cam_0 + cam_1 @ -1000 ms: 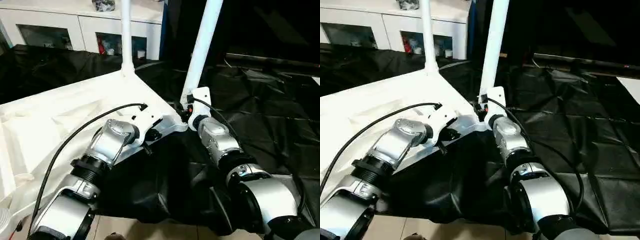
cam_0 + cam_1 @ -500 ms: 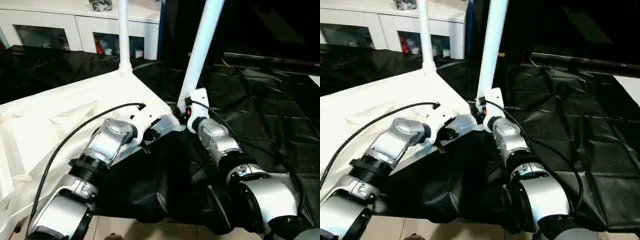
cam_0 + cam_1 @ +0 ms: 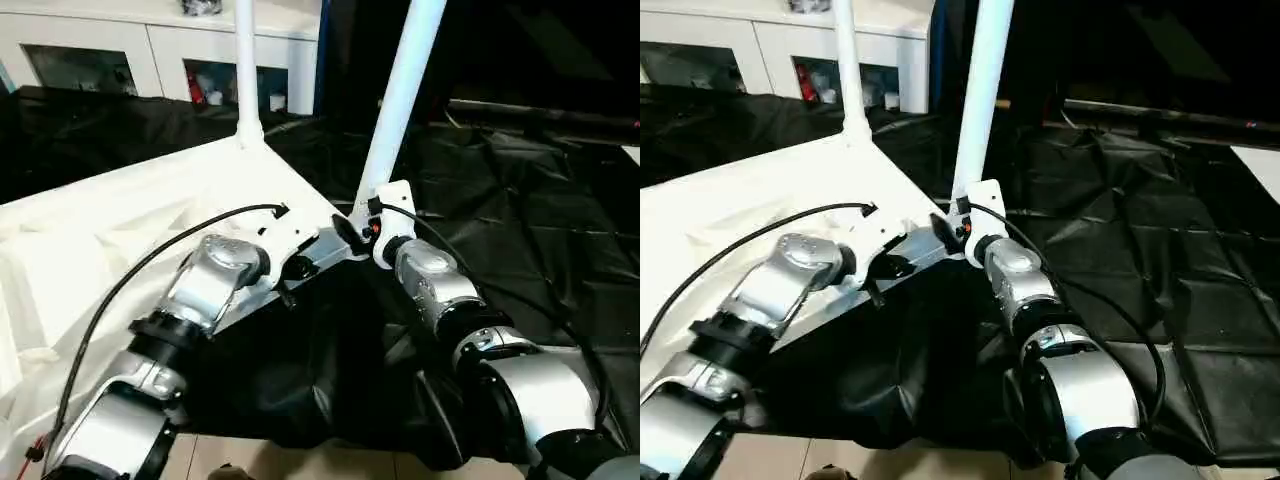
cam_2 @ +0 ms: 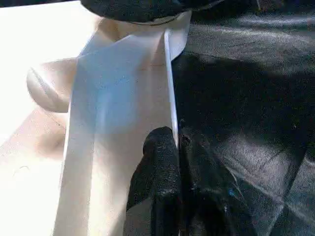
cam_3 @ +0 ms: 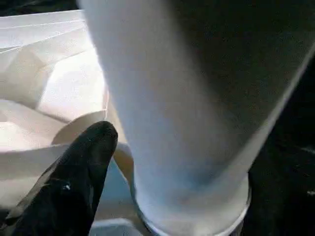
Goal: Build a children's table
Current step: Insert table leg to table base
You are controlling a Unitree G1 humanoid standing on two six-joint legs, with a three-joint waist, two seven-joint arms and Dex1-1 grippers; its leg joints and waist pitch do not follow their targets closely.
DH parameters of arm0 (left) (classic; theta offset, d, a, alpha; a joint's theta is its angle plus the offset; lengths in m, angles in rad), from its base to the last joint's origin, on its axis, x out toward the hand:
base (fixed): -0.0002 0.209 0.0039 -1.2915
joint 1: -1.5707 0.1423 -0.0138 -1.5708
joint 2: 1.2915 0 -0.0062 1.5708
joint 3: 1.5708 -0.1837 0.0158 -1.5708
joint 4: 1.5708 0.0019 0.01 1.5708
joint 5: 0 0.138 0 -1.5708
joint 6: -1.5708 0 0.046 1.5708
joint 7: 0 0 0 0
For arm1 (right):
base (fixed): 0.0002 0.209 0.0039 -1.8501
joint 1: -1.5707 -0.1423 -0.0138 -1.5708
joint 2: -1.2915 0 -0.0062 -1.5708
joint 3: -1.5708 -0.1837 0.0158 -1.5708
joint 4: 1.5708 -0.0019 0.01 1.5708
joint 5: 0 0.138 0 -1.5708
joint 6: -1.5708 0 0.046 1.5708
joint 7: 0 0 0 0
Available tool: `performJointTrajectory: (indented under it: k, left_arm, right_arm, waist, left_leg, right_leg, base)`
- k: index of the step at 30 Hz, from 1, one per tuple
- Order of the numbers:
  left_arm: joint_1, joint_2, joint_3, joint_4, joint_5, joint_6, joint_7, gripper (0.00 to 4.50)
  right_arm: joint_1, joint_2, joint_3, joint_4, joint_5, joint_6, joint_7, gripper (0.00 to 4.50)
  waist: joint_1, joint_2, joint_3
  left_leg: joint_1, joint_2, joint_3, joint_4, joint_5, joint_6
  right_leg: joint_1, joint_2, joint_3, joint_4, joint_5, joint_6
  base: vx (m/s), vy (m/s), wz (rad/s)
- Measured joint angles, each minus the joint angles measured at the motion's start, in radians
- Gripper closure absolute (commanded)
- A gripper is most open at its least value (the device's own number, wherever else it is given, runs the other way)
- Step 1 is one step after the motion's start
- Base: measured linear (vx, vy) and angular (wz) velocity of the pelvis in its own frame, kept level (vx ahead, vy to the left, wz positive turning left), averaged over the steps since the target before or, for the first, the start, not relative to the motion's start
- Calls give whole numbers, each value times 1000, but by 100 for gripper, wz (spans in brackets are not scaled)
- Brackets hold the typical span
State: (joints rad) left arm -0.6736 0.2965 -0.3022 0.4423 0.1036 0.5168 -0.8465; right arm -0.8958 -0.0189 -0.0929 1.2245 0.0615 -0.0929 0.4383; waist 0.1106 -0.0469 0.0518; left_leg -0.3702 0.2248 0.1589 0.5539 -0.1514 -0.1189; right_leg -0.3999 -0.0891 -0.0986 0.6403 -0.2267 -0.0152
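Note:
The children's table lies upside down on the left, its white top [image 3: 110, 220] showing the ribbed underside. One white leg [image 3: 246, 60] stands up from the far corner. A second leg [image 3: 405, 80] rises from the near corner socket. My left gripper [image 3: 292, 268] is shut on the thin rim of the top's near edge, and its fingers [image 4: 162, 157] pinch that rim. At the base of the near leg sits my right gripper [image 3: 360, 228]. One black finger [image 5: 86, 167] stands beside the leg [image 5: 167, 108] with a small gap; the other finger is hidden behind the leg.
A white cabinet [image 3: 150, 55] with glass doors runs along the back. A crumpled black sheet [image 3: 520, 200] covers the ground to the right and under the table's corner. A strip of light floor [image 3: 300, 465] shows at the near edge.
The whole picture has shifted slightly. The left gripper keeps its hold on the rim. The right gripper stays at the near leg's base.

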Motion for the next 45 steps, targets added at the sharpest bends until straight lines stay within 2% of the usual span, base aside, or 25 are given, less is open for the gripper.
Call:
performJointTrajectory:
  k: [11,21,25,26,30,31,39,45]
  left_arm:
    - [37,57,1,-56,-22,-23,-93,450]
    - [75,110,-21,-112,-50,-44,-211,450]
    - [92,135,-29,-141,-63,-51,-259,450]
    - [96,139,-30,-145,-68,-53,-268,450]
    - [102,146,-31,-153,-70,-60,-284,450]
    - [102,147,-31,-153,-70,-61,-283,450]
    - [112,152,-32,-163,-70,-76,-275,450]
    - [120,153,-30,-164,-70,-98,-262,450]
  right_arm:
    - [32,-80,26,-43,6,3,311,58]
    - [74,-135,107,-170,3,5,595,58]
    - [113,-160,131,-225,8,34,688,58]
    - [120,-164,133,-232,8,46,704,83]
    - [132,-171,136,-243,11,61,726,96]
    - [139,-172,136,-250,11,62,727,125]
    - [194,-159,143,-293,21,71,727,167]
    - [200,-157,142,-302,24,75,719,175]
  waist:
    - [3,1,1]
    - [10,1,1]
    - [16,1,1]
    - [17,1,1]
    - [19,1,1]
    - [20,1,1]
    - [30,1,1]
    - [30,1,1]
  left_leg:
    - [-2,1,3,4,-1,4]
    - [-4,1,5,11,-3,7]
    - [-4,2,7,13,-4,9]
    - [-4,2,7,13,-4,9]
    - [-4,2,7,14,-3,10]
    - [-3,2,7,14,-3,10]
    - [-3,2,8,15,-3,10]
    - [-3,2,8,15,-3,10]
  right_leg:
    - [-1,1,1,0,0,0]
    - [-1,-1,2,2,0,0]
    - [0,-2,2,2,0,0]
    - [0,-2,3,2,0,0]
    - [0,-2,3,4,0,-1]
    - [0,-2,3,4,0,-1]
    - [0,-2,3,5,0,-1]
    - [-1,-2,3,6,0,-1]
  base:
    - [0,0,0]
    - [0,0,0]
    - [0,0,0]
    - [0,0,0]
    - [0,0,0]
    - [0,0,0]
    - [0,0,0]
    - [0,0,0]
